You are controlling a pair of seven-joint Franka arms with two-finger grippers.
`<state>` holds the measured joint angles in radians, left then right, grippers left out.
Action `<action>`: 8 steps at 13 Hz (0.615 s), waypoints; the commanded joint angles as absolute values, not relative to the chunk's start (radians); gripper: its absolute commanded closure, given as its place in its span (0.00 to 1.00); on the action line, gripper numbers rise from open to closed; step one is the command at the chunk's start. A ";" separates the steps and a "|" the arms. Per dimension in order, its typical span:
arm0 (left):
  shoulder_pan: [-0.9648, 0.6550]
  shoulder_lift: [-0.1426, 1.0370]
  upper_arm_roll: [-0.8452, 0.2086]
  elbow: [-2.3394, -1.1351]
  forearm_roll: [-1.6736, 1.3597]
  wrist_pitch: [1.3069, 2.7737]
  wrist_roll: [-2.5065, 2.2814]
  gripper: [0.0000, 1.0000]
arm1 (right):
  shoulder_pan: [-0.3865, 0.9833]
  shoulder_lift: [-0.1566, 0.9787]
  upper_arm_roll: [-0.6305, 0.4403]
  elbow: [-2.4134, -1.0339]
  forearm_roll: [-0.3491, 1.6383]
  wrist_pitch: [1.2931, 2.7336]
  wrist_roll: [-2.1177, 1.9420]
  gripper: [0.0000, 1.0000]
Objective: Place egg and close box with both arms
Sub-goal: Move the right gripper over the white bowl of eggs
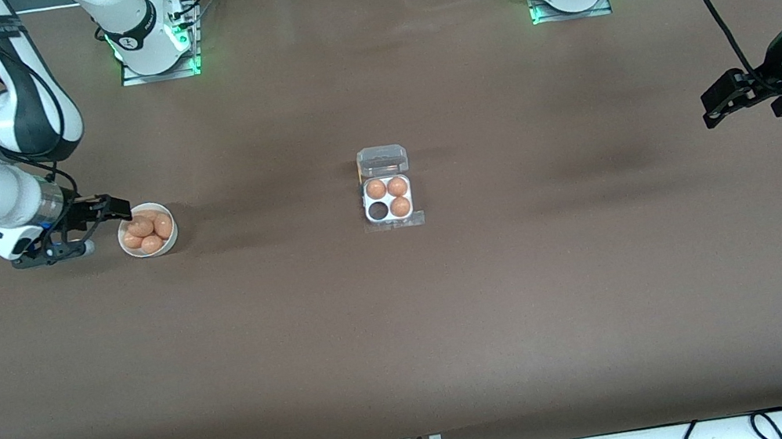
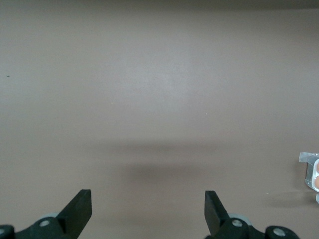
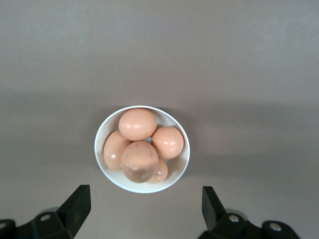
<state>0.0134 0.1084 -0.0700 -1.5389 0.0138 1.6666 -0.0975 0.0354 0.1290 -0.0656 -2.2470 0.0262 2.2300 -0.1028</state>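
Observation:
The clear plastic box (image 1: 392, 219) lies mid-table with its lid (image 1: 382, 160) open. It holds three brown eggs, and the cell nearest the front camera toward the right arm's end (image 1: 378, 210) is empty. A white bowl (image 1: 162, 250) holds several brown eggs (image 1: 151, 244). My right gripper (image 1: 110, 227) is open and empty, low beside the bowl toward the right arm's end of the table. In the right wrist view the bowl (image 3: 149, 188) and its eggs (image 3: 137, 124) lie just ahead of the open right gripper (image 3: 144, 209). My left gripper (image 1: 714, 106) is open and empty over bare table at the left arm's end.
The brown table top (image 1: 409, 328) is bare around the box and bowl. In the left wrist view the open left gripper (image 2: 148, 209) looks over bare table, with a corner of the box (image 2: 313, 174) at the picture's edge. Both arm bases stand along the table edge farthest from the front camera.

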 commanded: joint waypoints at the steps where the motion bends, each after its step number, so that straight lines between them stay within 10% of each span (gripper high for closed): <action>1: 0.015 0.133 -0.067 -1.499 -0.008 1.654 -0.084 0.00 | 0.037 0.153 -0.048 -2.289 0.029 2.301 -0.089 0.01; 8: 0.020 0.133 -0.067 -1.499 -0.008 1.654 -0.081 0.00 | 0.037 0.190 -0.046 -2.342 0.029 2.390 -0.089 0.02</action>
<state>0.0149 0.1157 -0.0690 -1.5375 0.0138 1.6666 -0.0975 0.0378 0.1941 -0.0517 -2.3226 0.0262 2.3635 -0.1015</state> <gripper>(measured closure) 0.000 0.009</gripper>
